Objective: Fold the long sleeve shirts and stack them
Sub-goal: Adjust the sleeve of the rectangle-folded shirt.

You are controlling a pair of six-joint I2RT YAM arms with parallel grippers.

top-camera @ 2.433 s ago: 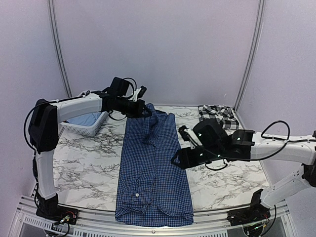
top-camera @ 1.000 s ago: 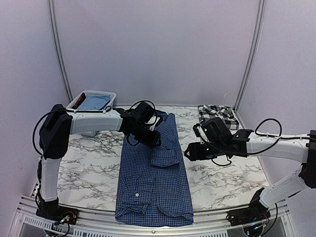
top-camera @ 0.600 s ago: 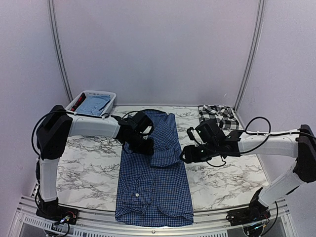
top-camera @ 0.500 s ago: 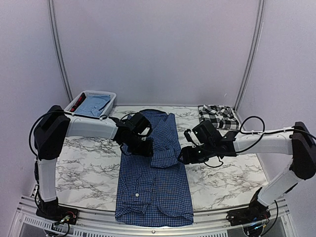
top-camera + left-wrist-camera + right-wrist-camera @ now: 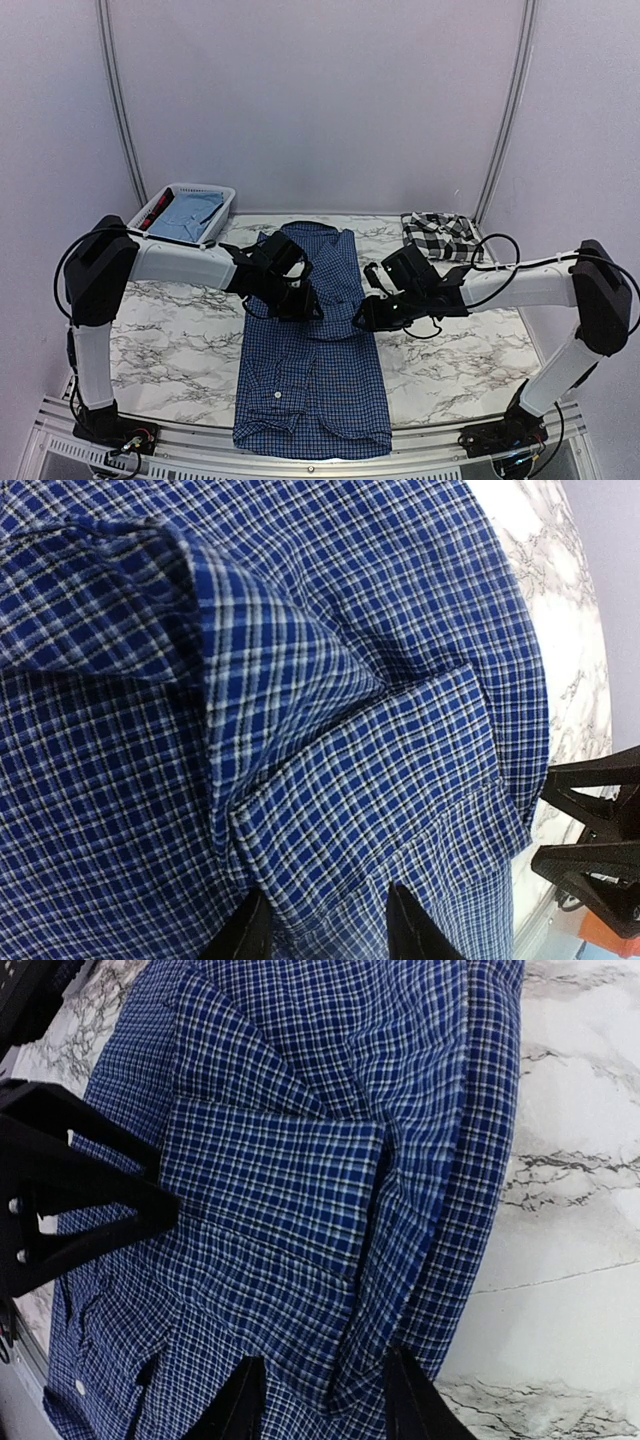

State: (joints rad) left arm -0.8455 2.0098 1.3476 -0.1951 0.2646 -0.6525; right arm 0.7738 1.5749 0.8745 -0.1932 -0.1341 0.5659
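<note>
The dark blue checked shirt (image 5: pixel 310 380) lies lengthwise down the middle of the marble table, with a sleeve flap (image 5: pixel 337 298) folded onto its upper half. My left gripper (image 5: pixel 303 303) is low over the shirt's left-middle. In the left wrist view its jaws stand open (image 5: pixel 325 935) with folded cloth (image 5: pixel 350 780) lying between the fingertips. My right gripper (image 5: pixel 362 318) is at the shirt's right edge, also open (image 5: pixel 320 1405) over the cloth (image 5: pixel 300 1190). The black-and-white plaid shirt (image 5: pixel 441 235) lies bunched at the back right.
A white slatted basket (image 5: pixel 150 222) with light blue cloth in it stands at the back left. Bare marble (image 5: pixel 170 330) lies on both sides of the shirt. The shirt's hem hangs at the table's front edge (image 5: pixel 310 450).
My left gripper came from the shirt's far end toward its middle, bringing the sleeve flap down onto the body. My right gripper came down at the shirt's right edge.
</note>
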